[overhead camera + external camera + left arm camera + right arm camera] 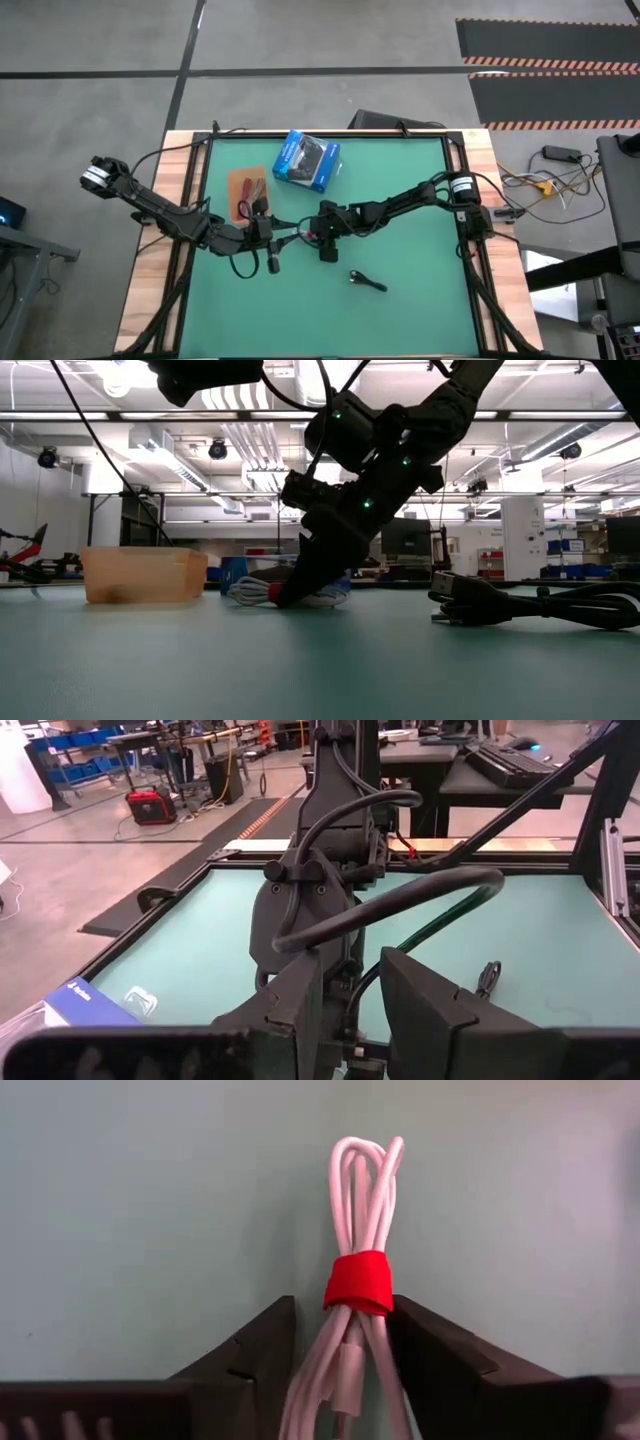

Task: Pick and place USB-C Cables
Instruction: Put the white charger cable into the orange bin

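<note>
Now right gripper (340, 1380) jaws flank one white cable (358, 1320); one black cable (367, 281) apart.

Tabletop (400, 300): carries all the things below.
Box (307, 160): at the far edge, just right of the tray.
Tray (246, 190): left of centre, holding cables (250, 196).
Bundled cable (352, 1330): on the tabletop at centre, between the fingers (250, 1355) of the right tool (312, 236).
Left tool (271, 263): just left of the right tool.
Loose cable (367, 281): nearer the front edge, right of both tools.
</note>
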Robot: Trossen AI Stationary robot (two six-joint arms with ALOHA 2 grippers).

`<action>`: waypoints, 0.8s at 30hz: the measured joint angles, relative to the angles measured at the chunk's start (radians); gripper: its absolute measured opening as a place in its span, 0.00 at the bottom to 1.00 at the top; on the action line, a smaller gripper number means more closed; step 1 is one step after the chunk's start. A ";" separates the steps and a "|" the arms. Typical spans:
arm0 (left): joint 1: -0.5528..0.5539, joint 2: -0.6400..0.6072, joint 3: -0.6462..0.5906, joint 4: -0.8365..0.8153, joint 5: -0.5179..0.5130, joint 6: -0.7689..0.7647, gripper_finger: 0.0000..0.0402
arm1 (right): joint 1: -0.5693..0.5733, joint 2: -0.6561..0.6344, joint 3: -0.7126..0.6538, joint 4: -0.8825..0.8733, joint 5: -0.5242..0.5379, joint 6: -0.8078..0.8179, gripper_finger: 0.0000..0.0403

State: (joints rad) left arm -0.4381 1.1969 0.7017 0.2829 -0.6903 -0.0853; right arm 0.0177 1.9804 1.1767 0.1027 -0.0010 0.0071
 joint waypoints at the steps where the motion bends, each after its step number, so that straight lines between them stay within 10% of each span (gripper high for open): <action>1: 0.000 0.000 0.000 0.000 0.000 0.000 0.22 | 0.000 -0.001 0.000 0.000 0.000 0.000 0.35; 24: 0.000 -0.051 -0.015 -0.007 0.000 0.169 0.22 | -0.001 -0.033 -0.005 -0.005 0.009 0.025 0.09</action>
State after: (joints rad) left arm -0.4379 1.1458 0.6867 0.2754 -0.6899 0.0838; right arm 0.0170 1.9474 1.1717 0.0980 0.0082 0.0323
